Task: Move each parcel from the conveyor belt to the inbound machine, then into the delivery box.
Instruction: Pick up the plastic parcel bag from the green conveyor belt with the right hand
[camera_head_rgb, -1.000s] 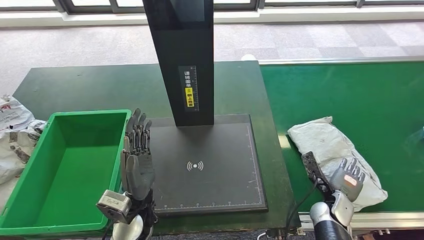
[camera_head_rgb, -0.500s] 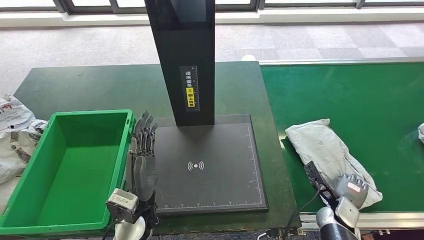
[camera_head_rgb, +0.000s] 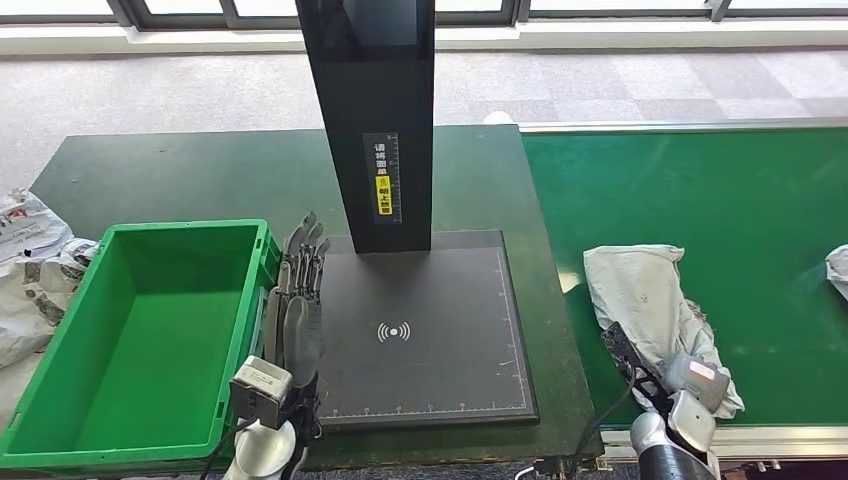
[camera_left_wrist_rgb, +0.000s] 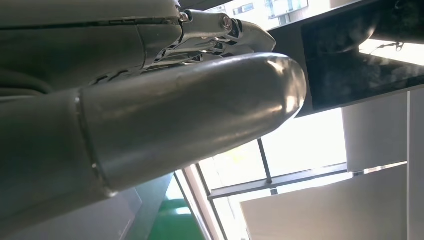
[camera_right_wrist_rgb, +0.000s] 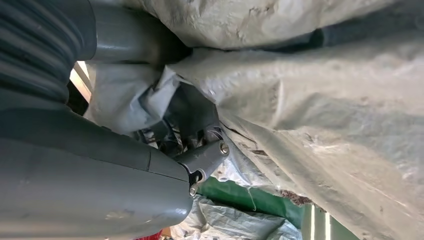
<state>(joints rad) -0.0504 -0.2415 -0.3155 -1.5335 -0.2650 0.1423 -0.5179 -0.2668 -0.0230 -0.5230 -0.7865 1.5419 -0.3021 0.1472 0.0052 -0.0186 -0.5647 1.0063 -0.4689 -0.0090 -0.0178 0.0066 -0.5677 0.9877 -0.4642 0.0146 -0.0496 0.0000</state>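
The right hand (camera_head_rgb: 693, 378) grips the near end of the grey parcel (camera_head_rgb: 645, 295) on the green conveyor belt (camera_head_rgb: 740, 190), right of the scanner pad (camera_head_rgb: 425, 330). The left hand (camera_head_rgb: 298, 300) stands open, fingers straight, between pad and green box (camera_head_rgb: 130, 330). Dark table (camera_head_rgb: 180, 175), pale carpet (camera_head_rgb: 150, 85) beyond.

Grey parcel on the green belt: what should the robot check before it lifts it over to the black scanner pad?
1. Right hand gripping the grey parcel: ok, the right wrist view shows wrapping bunched around its fingers.
2. Grip firm enough to lift: cannot tell.
3. Scanner pad free to receive it: ok, nothing lies on it.
4. Left hand out of the path: ok, it stands upright at the pad's left edge, holding nothing.
5. Green box ready for afterwards: ok, it looks empty.
6. Second parcel at the belt's right edge: ok, lying apart.
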